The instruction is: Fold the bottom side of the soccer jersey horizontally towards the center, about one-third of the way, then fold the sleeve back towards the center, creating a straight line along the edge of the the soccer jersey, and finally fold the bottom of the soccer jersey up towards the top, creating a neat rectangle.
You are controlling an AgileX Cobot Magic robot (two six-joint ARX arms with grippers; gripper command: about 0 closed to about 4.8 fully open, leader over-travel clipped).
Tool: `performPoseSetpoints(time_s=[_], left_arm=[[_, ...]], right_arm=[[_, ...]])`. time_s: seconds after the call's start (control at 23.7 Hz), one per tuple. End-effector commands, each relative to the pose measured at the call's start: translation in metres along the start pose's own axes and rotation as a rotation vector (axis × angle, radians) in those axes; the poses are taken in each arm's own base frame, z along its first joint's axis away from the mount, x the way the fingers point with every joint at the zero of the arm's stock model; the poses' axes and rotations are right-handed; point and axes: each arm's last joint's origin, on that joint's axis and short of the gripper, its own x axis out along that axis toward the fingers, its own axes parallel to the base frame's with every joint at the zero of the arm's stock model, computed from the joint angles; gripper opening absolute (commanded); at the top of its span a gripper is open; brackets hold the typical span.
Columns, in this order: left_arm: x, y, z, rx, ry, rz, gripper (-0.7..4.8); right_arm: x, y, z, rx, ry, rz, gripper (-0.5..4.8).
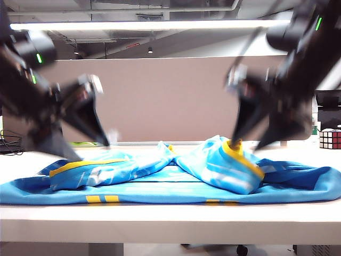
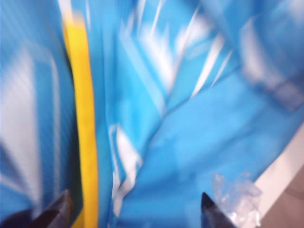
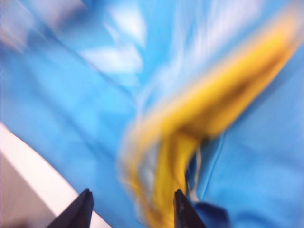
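Exterior view gives you one soccer jersey (image 1: 176, 176) bunched on the white table (image 1: 170, 221), one Rubik's cube (image 1: 330, 138) far right. Two grippers above it: left gripper (image 2: 135, 211) fingers spread, empty; right gripper (image 3: 130, 209) fingers apart, empty.

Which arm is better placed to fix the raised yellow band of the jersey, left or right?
Right, probably. The right tool hangs open directly above the peaked yellow band of the soccer jersey. The left tool, also open, is above the flatter left fold.
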Motion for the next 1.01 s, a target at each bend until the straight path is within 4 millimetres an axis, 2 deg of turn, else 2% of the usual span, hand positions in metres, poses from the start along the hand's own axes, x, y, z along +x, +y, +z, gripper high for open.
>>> performPoseSetpoints(time_s=[0.04,0.17,0.21,0.25,0.34,0.46,0.59,0.72,1.01], left_arm=[[-0.034,-0.010,0.009,0.009,-0.113,0.040,3.49],[-0.062,-0.013,0.007,-0.010,-0.167,0.157,3.41],[-0.074,-0.013,0.002,-0.037,-0.161,0.233,3.41],[-0.078,-0.011,-0.004,-0.073,-0.129,0.267,3.41],[-0.078,-0.006,-0.011,-0.111,-0.098,0.276,3.41],[-0.070,0.005,-0.030,-0.187,-0.065,0.285,3.41],[-0.058,0.012,-0.050,-0.232,-0.045,0.279,3.41],[-0.049,0.017,-0.065,-0.282,-0.051,0.262,3.41],[-0.037,0.023,-0.086,-0.312,-0.049,0.273,3.41]], right_arm=[[-0.043,-0.004,0.004,0.025,-0.150,-0.070,2.42],[-0.077,-0.010,-0.002,0.068,-0.225,-0.142,2.42],[-0.093,-0.018,-0.009,0.116,-0.242,-0.177,2.42],[-0.103,-0.029,-0.017,0.173,-0.234,-0.198,2.43],[-0.107,-0.038,-0.023,0.216,-0.230,-0.184,2.43],[-0.102,-0.056,-0.041,0.310,-0.214,-0.167,2.44],[-0.091,-0.066,-0.058,0.372,-0.192,-0.170,2.56],[-0.077,-0.071,-0.076,0.420,-0.163,-0.151,2.85],[-0.051,-0.077,-0.104,0.509,-0.179,-0.097,2.85]])
